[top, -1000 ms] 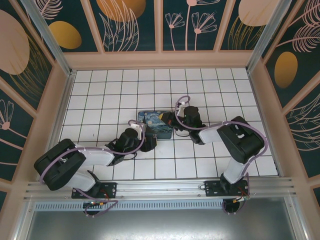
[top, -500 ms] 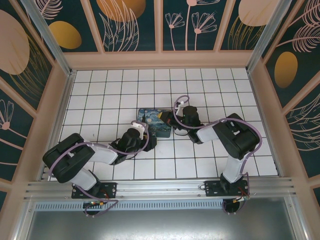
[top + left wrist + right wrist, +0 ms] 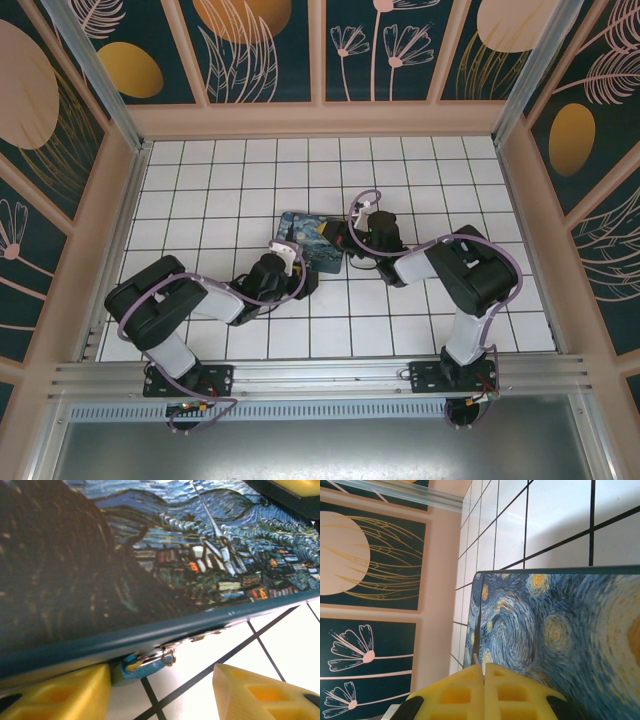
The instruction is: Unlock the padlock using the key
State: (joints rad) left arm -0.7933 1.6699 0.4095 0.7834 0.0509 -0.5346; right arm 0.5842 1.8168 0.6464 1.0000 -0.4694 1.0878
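Right, the padlock [image 3: 145, 662] sits tucked under the near edge of the box [image 3: 150, 570], hanging at the latch above the white floor [image 3: 280, 640]. The left claw [image 3: 162, 680] has it between widely spread fingers [image 3: 60, 695]. It's just beside one yellow finger and well apart from the other, with a thin metal loop glinting on its side.

From above you get the layout. The box [image 3: 312, 240] lies mid-floor with the left claw [image 3: 303, 283] low at its near edge and the right claw [image 3: 343, 240] at its right side. The left wrist view adds the close detail, that small bluish body peeking out under the painted lid. The right wrist view looks across the box [image 3: 560, 625] the other way, taking in swirling blue and yellow paint, floor tiles beyond it and the flowered wall [image 3: 370, 570].

There the right claw [image 3: 483, 672] has its yellow fingers pressed tight together, hovering at the lid's edge. Whether anything is pinched between them, I cannot tell.

As for the arms, the left one lies low with its elbow folded out to the left and its forearm stretched rightward to the box. The right one is bent at the elbow out to the right, with its forearm reaching leftward to the box
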